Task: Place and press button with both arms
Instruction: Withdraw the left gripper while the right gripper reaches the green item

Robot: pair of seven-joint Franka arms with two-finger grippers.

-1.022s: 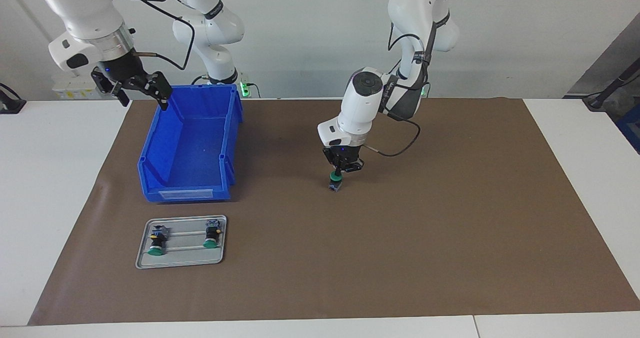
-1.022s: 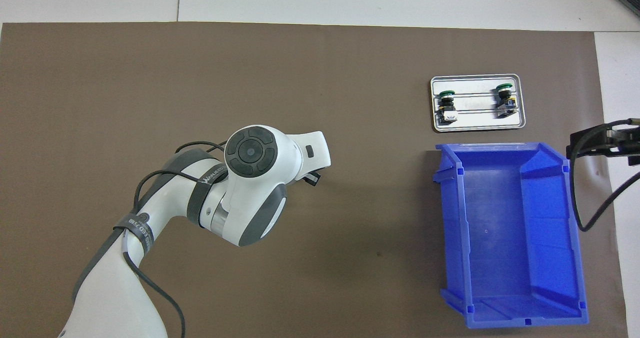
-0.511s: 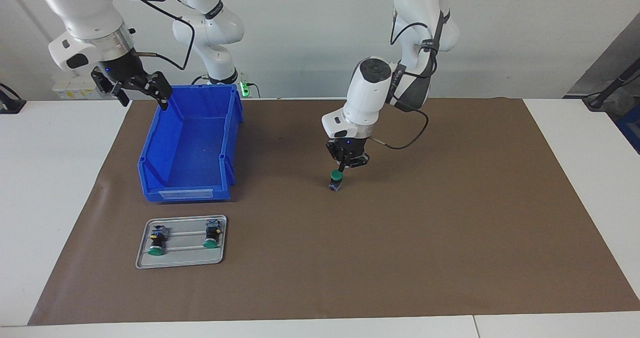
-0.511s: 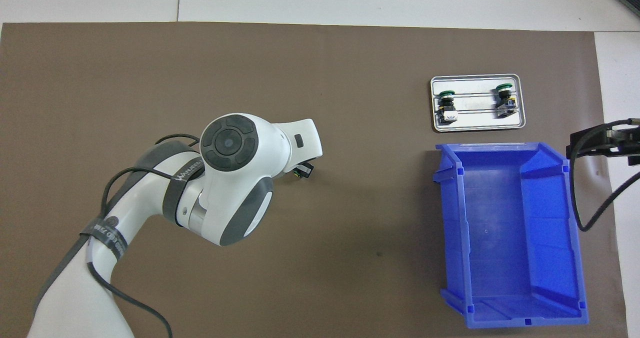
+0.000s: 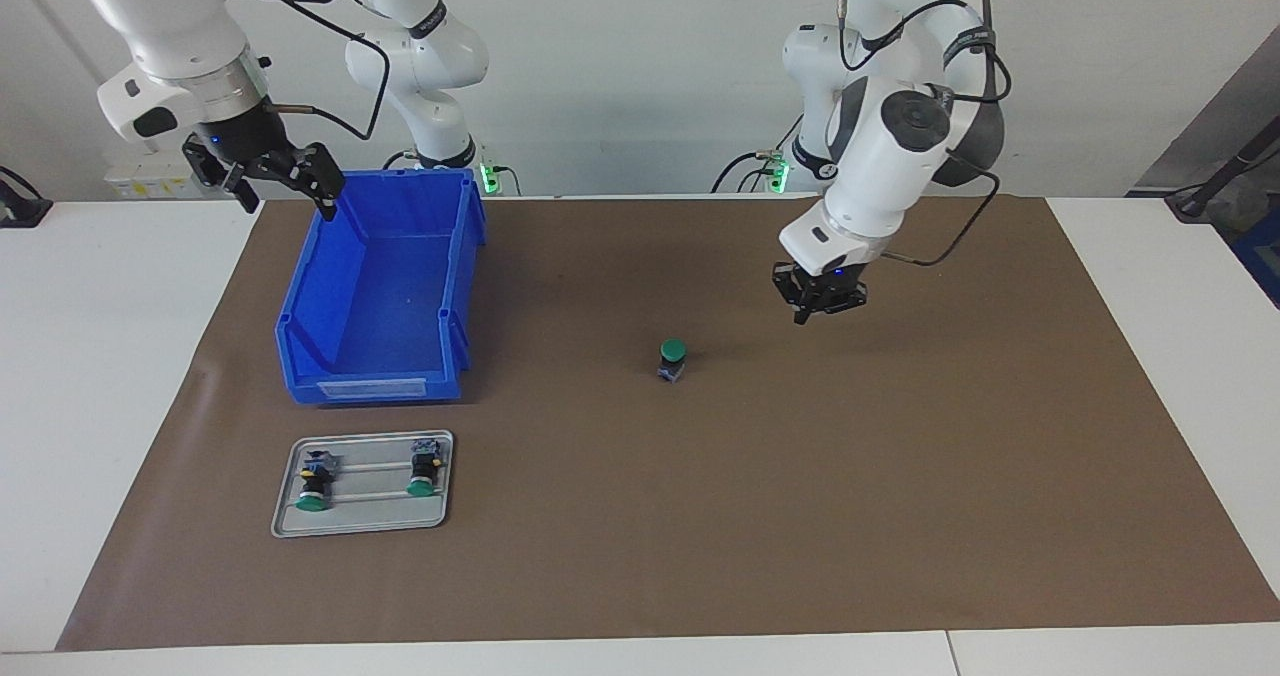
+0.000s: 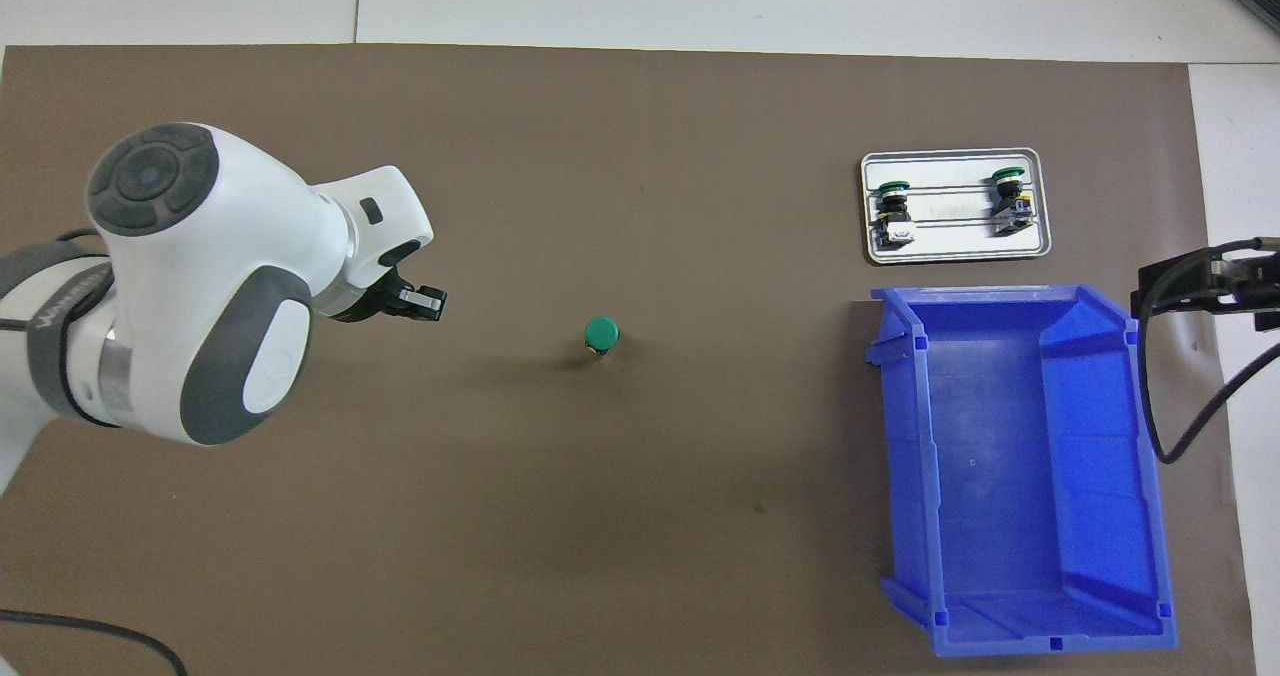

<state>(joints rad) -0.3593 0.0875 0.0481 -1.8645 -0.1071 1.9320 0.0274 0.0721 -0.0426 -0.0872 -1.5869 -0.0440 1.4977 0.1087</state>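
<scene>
The button (image 5: 672, 358) stands upright on the brown mat with its green cap up, near the middle of the table; it also shows in the overhead view (image 6: 601, 334). My left gripper (image 5: 820, 304) hangs in the air over the bare mat, beside the button toward the left arm's end, with its fingers together and empty; it also shows in the overhead view (image 6: 420, 302). My right gripper (image 5: 283, 188) is open and empty, and waits over the end of the blue bin (image 5: 370, 388) nearest the tray.
A metal tray (image 5: 285, 528) with two more green-capped buttons (image 5: 312, 491) (image 5: 423, 476) lies farther from the robots than the blue bin (image 6: 1010, 476). The tray (image 6: 955, 253) also shows in the overhead view.
My left gripper has lifted off the button's green cap and swung away toward the left arm's end. The button stays standing on the mat. The right arm has not moved.
</scene>
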